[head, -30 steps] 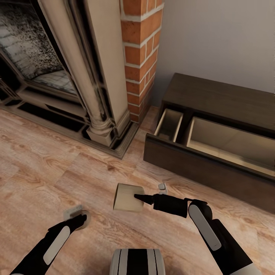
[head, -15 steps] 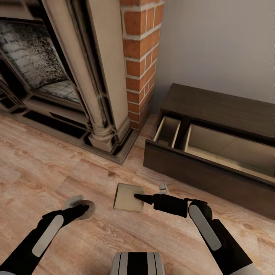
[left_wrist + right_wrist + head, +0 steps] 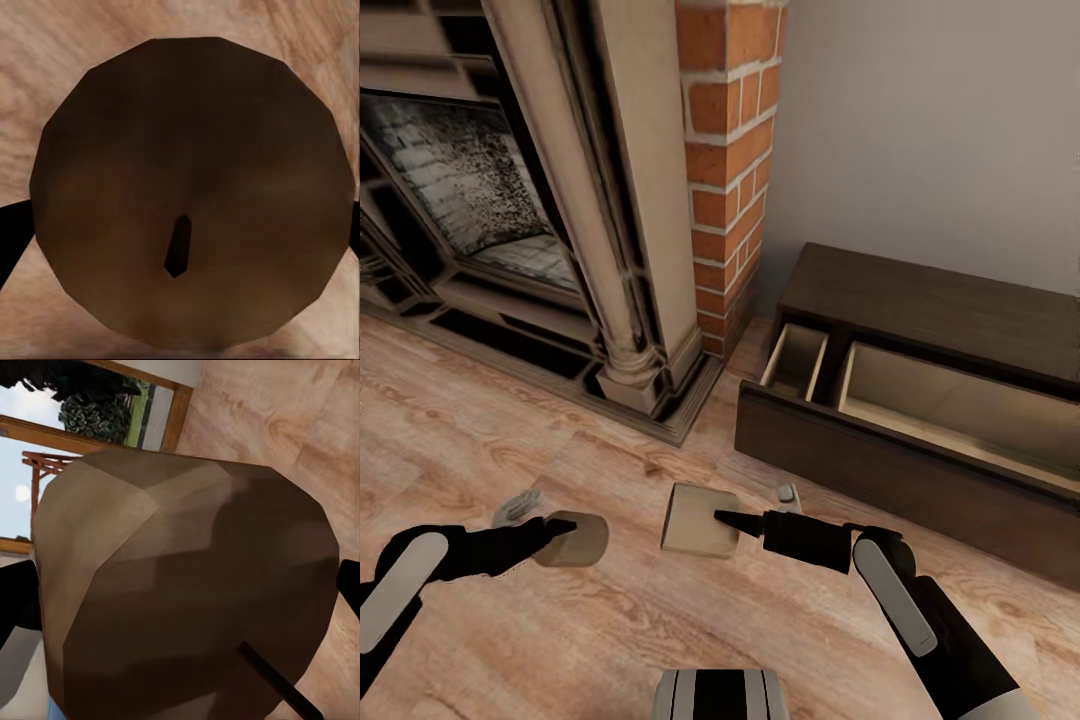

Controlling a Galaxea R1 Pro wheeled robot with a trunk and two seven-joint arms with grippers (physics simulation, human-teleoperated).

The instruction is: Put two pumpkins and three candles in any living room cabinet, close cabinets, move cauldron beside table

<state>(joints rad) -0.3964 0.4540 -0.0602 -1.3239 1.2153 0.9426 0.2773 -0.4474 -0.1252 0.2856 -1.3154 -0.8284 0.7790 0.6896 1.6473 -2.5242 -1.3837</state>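
Note:
Two of the candles are in hand. In the head view my left gripper (image 3: 560, 527) is shut on a grey-beige candle (image 3: 582, 540), held on its side just above the wooden floor. The left wrist view faces that candle's round end (image 3: 187, 150) and its dark wick (image 3: 177, 247). My right gripper (image 3: 722, 520) is shut on a second candle (image 3: 695, 520), seen close up in the right wrist view (image 3: 187, 585). The dark brown cabinet (image 3: 920, 290) stands ahead to the right with its pull-out front (image 3: 860, 450) drawn open, showing a pale beige inside (image 3: 950, 410). The pumpkins are out of view.
A stone fireplace (image 3: 470, 190) with a column (image 3: 630, 300) fills the left. A red brick pillar (image 3: 730, 170) rises between it and the cabinet. A grey wall (image 3: 940, 120) backs the cabinet. Wooden floor (image 3: 480, 440) lies between me and both.
My left arm has swung out to the left and its candle has come up off the floor, now lying sideways in the grip. The view has drifted slightly. The right gripper keeps its candle.

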